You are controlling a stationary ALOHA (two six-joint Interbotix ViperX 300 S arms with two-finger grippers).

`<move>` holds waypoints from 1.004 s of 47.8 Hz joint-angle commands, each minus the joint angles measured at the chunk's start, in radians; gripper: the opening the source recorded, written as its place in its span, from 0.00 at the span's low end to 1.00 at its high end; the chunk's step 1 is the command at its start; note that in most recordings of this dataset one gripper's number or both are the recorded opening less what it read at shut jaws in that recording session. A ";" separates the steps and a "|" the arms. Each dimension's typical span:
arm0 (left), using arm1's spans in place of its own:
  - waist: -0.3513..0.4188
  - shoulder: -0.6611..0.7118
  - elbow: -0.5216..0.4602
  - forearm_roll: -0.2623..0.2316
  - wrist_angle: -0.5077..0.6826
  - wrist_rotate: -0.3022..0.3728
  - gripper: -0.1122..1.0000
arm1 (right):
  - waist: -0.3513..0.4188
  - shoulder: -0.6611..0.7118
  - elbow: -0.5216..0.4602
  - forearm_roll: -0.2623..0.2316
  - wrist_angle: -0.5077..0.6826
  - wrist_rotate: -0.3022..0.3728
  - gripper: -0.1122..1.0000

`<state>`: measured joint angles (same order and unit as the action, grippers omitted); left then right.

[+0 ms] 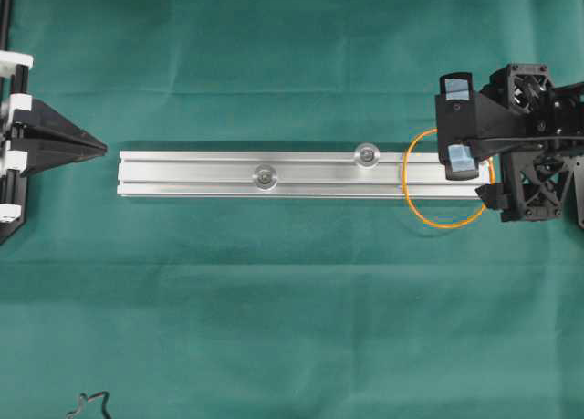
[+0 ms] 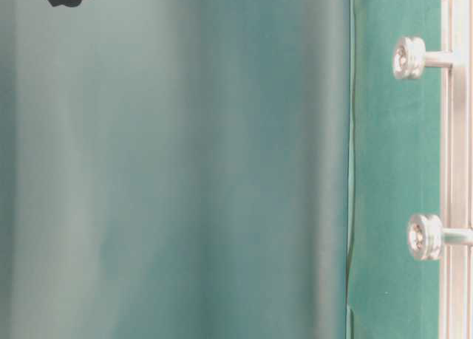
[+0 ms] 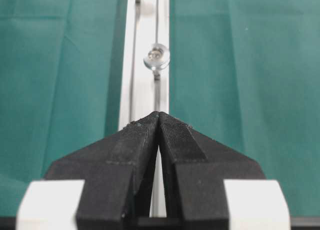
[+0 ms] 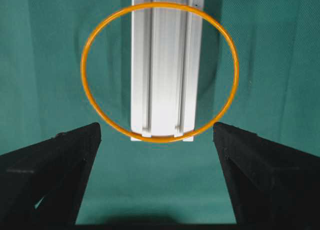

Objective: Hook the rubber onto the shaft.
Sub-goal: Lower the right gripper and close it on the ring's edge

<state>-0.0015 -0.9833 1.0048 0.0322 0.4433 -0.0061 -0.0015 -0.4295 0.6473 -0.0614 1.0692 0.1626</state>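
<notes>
The rubber [image 1: 446,225] is a thin orange loop lying flat around the right end of the silver rail [image 1: 192,174]. Two shafts stand on the rail, one near the middle [image 1: 265,174] and one further right [image 1: 367,154]. My right gripper [image 1: 485,172] hovers at that end, open. In the right wrist view its jaws [image 4: 156,135] straddle the near arc of the rubber [image 4: 83,72], with nothing between them. My left gripper [image 1: 91,148] is shut and empty just off the rail's left end. In the left wrist view it [image 3: 159,113] points along the rail at a shaft [image 3: 156,57].
Green cloth [image 1: 292,328] covers the table. A black cord scrap [image 1: 91,405] lies at the front left edge. In the table-level view both shafts [image 2: 410,57] [image 2: 425,236] stick out sideways from the rail [image 2: 452,154].
</notes>
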 commanded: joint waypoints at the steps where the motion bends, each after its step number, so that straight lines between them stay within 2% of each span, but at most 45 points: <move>1: 0.000 0.008 -0.032 0.003 -0.006 0.000 0.10 | -0.002 -0.003 -0.025 0.002 -0.005 0.002 0.94; 26: 0.000 0.009 -0.032 0.003 -0.005 0.000 0.10 | 0.018 0.012 0.006 0.037 -0.064 0.003 0.94; 48: 0.000 0.009 -0.032 0.003 -0.005 0.000 0.10 | 0.058 0.087 0.061 0.055 -0.198 0.005 0.94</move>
<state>-0.0015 -0.9817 1.0063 0.0322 0.4418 -0.0061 0.0522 -0.3451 0.7133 -0.0092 0.8928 0.1641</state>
